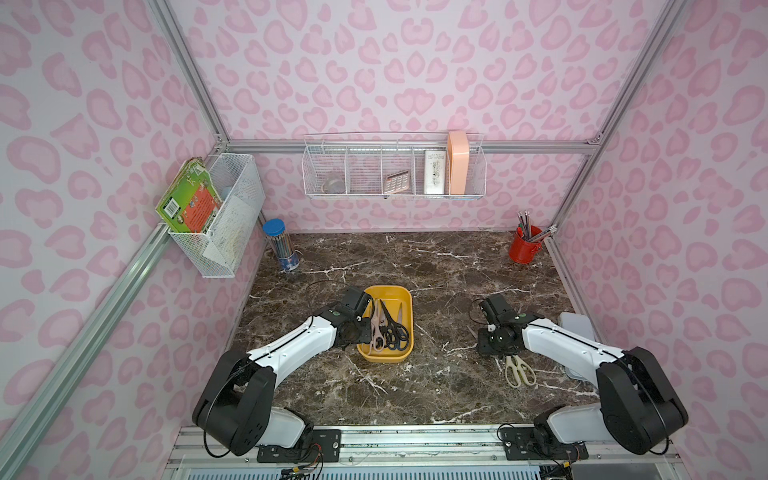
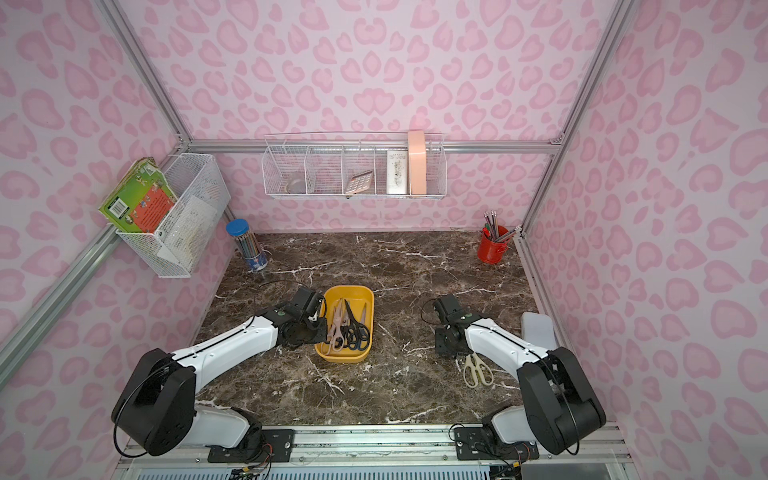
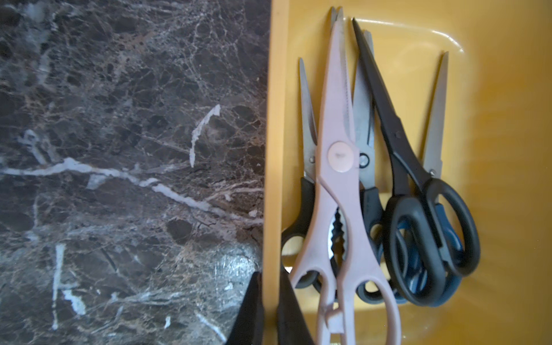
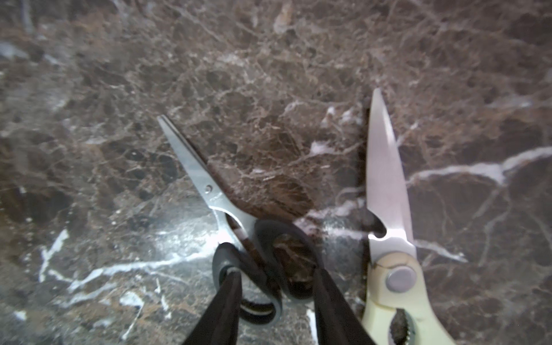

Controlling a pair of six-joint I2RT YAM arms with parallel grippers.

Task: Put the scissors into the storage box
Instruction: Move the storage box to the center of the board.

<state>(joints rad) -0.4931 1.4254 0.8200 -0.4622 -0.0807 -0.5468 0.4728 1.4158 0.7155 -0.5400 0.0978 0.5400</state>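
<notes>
Five pairs of scissors, by count, already inside the shallow yellow plastic storage box (image 1: pixel 384 358) near the middle of the dark brown marble-patterned desk (image 1: pixel 436 266): pale pink plastic-handled kitchen shears (image 3: pixel 339 155) on top, black-bladed black-handled scissors (image 3: pixel 397 143) beside them, a dark blue-handled pair (image 3: pixel 451 236) and two more black-handled ones underneath. All along the box's long axis, tips toward the desk's back edge, loops toward its front edge; a flat, parallel fit for so shallow a box.

Pinches the box's left wall with the left gripper (image 3: pixel 268 276), jaws fully closed on the yellow rim, one finger inside and one outside; probably to stop any sliding during the next drop.

Straddles the loops of the small steel-bladed black-handled scissors (image 4: pixel 209 191) with the right gripper (image 4: pixel 274 271), jaws part-way in; cannot tell whether already pinching. Flat on the desk toward its right edge, tip angled to the back edge and slightly toward the box. Just beside, cream-white-handled kitchen shears (image 4: pixel 388 185), flat too, blades to the back edge, handles to the front edge. Goes for the handles, probably to keep the fingers off the blades
</notes>
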